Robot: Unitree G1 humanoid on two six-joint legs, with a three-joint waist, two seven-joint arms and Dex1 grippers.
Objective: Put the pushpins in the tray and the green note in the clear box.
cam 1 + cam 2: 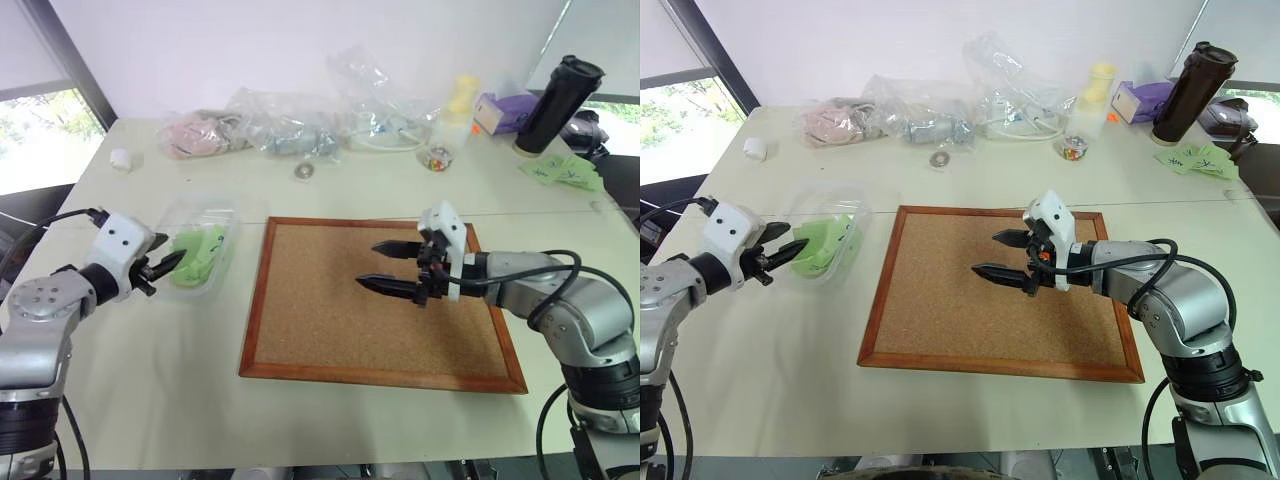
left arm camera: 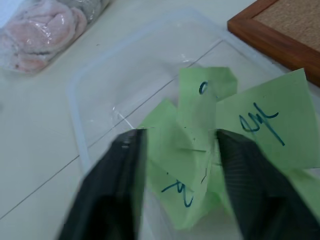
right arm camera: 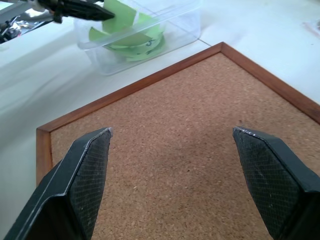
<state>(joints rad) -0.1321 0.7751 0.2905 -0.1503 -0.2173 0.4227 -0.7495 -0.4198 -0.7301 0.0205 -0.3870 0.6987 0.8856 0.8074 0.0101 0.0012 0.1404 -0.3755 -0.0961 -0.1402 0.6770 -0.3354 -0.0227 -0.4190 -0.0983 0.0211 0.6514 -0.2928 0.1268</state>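
The clear box (image 1: pixel 186 211) stands on the table left of the cork board, with several light green notes (image 1: pixel 200 255) lying crumpled inside it. My left gripper (image 1: pixel 166 266) hovers at the box's near left side, fingers open, tips over the notes (image 2: pixel 260 120) and holding none of them. My right gripper (image 1: pixel 368 264) hangs open above the middle of the cork board with nothing between its fingers (image 3: pixel 90 165). Colourful pushpins show in the small jar at the back, but no tray is in view.
A wood-framed cork board (image 1: pixel 330 330) fills the table's centre. Along the back lie wrinkly plastic bags (image 1: pixel 290 130), a small glass jar (image 1: pixel 436 158), a purple box (image 1: pixel 505 105) and a black tumbler (image 1: pixel 560 105). Loose green slips (image 1: pixel 565 172) sit far right.
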